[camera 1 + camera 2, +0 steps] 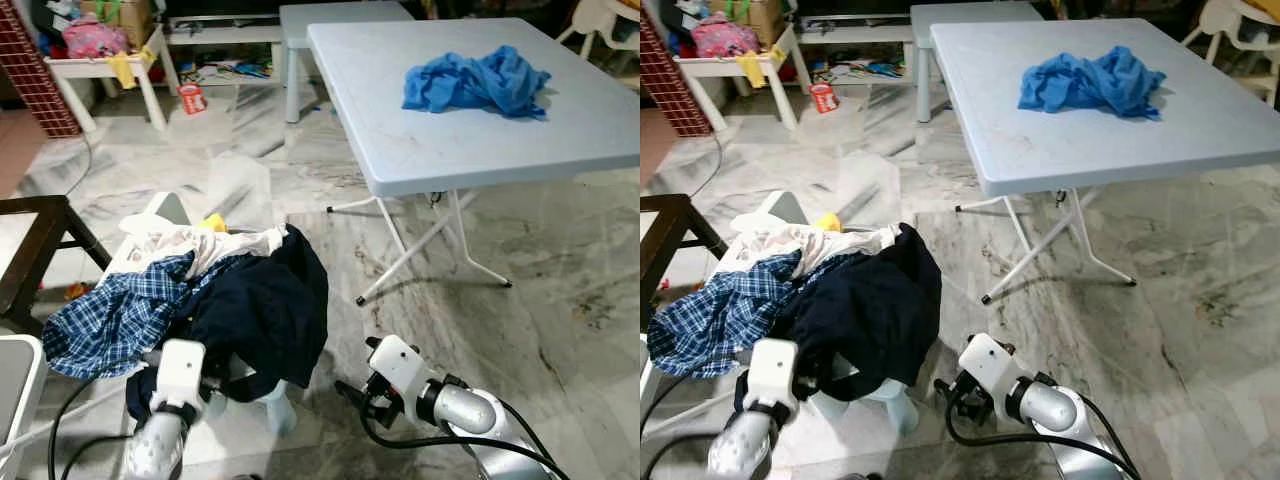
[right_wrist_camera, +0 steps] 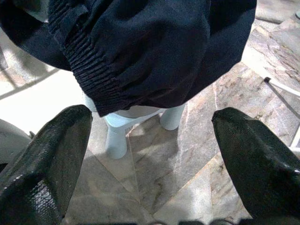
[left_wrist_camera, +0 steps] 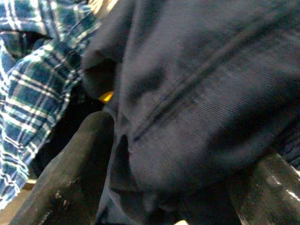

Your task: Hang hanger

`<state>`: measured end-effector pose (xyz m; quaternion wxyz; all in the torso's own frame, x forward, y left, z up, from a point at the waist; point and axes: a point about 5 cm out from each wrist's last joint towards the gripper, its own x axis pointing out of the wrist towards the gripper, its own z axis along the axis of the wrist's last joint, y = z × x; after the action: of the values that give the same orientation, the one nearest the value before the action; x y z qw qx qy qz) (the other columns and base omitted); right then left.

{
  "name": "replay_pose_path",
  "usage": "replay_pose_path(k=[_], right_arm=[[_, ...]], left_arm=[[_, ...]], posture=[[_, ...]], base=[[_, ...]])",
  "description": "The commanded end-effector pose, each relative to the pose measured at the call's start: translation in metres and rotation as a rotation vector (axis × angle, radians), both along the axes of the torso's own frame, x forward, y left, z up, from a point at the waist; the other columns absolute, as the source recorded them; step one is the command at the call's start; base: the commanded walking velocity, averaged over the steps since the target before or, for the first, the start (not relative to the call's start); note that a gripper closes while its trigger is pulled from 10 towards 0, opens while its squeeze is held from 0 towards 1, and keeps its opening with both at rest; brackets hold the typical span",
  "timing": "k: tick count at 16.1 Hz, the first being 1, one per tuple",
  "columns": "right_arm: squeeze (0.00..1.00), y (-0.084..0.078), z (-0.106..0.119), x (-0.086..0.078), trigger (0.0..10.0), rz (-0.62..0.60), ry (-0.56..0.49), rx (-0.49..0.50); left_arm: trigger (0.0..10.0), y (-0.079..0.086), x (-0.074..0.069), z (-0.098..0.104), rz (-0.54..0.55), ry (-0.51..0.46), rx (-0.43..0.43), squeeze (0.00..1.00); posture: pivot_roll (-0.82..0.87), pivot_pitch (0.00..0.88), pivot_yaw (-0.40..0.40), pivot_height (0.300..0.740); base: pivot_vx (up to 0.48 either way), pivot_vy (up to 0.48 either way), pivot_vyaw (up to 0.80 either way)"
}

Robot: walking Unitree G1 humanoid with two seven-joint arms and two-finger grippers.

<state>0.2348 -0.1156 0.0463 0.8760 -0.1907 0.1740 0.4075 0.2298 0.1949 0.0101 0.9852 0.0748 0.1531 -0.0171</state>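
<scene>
— Both grippers are sitting low, the left at seven to eight o'clock, the right near six. What are they doing?

— Left gripper (image 3: 164, 187) is pressing its spread fingers (image 3: 70, 173) into the dark navy garment (image 1: 265, 310); whether it's gripping, I can't tell. Right gripper (image 2: 150, 154) is hanging wide open and empty, facing the pale stool (image 2: 117, 136).

— And the hanger?

— I'm seeing none, so its axis is unclear. Blue cloth (image 1: 478, 80) is lying at one o'clock on the folding table (image 1: 450, 150).
</scene>
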Motion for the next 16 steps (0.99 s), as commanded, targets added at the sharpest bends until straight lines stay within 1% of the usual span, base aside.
replay_pose_path(k=[1, 2, 3, 4, 7, 9, 11, 12, 13, 14, 15, 16], right_arm=[[0.00, -0.003, -0.001, 0.000, 10.0, -0.008, 0.004, -0.004], [0.00, -0.002, -0.001, 0.000, 10.0, -0.008, 0.003, -0.004], [0.00, -0.002, 0.000, 0.000, 10.0, -0.007, 0.002, -0.005], [0.00, -0.003, 0.000, 0.000, 10.0, -0.009, -0.001, -0.005], [0.00, -0.004, 0.001, 0.000, 10.0, -0.015, -0.005, -0.007], [0.00, -0.005, 0.001, 0.000, 10.0, -0.020, -0.007, -0.008], [0.00, -0.006, 0.001, 0.000, 10.0, -0.024, -0.009, -0.010], [0.00, -0.007, 0.001, 0.001, 10.0, -0.025, -0.009, -0.009], [0.00, -0.007, 0.001, 0.001, 10.0, -0.024, -0.010, -0.009], [0.00, -0.006, 0.001, 0.003, 10.0, -0.022, -0.011, -0.010], [0.00, -0.007, 0.001, 0.003, 10.0, -0.021, -0.011, -0.011], [0.00, -0.007, 0.001, 0.004, 10.0, -0.021, -0.011, -0.011]], left_arm=[[0.0, 0.013, 0.005, -0.001, 0.052, 0.000, 0.002, 0.00], [0.0, 0.019, 0.015, 0.000, 0.070, -0.001, 0.012, 0.00], [0.0, 0.022, 0.019, 0.001, 0.075, -0.004, 0.017, 0.00], [0.0, 0.027, 0.030, 0.003, 0.083, -0.003, 0.030, 0.00], [0.0, 0.031, 0.042, 0.008, 0.097, -0.012, 0.030, 0.00], [0.0, 0.034, 0.050, 0.013, 0.110, -0.041, 0.001, 0.00], [0.0, 0.034, 0.054, 0.016, 0.094, -0.048, -0.022, 0.00], [0.0, 0.033, 0.055, 0.017, 0.084, -0.040, -0.046, 0.00], [0.0, 0.030, 0.057, 0.020, 0.070, -0.038, -0.114, 0.00], [0.0, 0.021, 0.063, 0.027, -0.016, -0.021, -0.199, 0.00], [0.0, 0.019, 0.066, 0.031, -0.036, -0.021, -0.231, 0.00], [0.0, 0.018, 0.067, 0.034, -0.055, -0.010, -0.245, 0.00]], posture=[[-0.09, 0.098, 0.002, 0.740], [-0.10, 0.099, 0.001, 0.740], [-0.10, 0.098, 0.001, 0.740], [-0.11, 0.097, 0.002, 0.740], [-0.12, 0.096, 0.005, 0.740], [-0.12, 0.093, 0.008, 0.740], [-0.12, 0.090, 0.008, 0.740], [-0.11, 0.088, 0.007, 0.740], [-0.11, 0.086, 0.005, 0.740], [-0.11, 0.083, 0.003, 0.740], [-0.10, 0.080, 0.002, 0.740], [-0.10, 0.080, 0.000, 0.740]], base=[[0.000, 0.000, 0.00], [0.000, 0.000, 0.00], [0.000, 0.000, 0.00], [0.000, 0.000, 0.00], [0.000, 0.000, 0.00], [0.000, 0.000, 0.00], [0.000, 0.000, 0.00], [0.000, 0.000, 0.00], [0.000, 0.000, 0.00], [0.000, 0.000, 0.00], [0.000, 0.000, 0.00], [0.000, 0.000, 0.00]])
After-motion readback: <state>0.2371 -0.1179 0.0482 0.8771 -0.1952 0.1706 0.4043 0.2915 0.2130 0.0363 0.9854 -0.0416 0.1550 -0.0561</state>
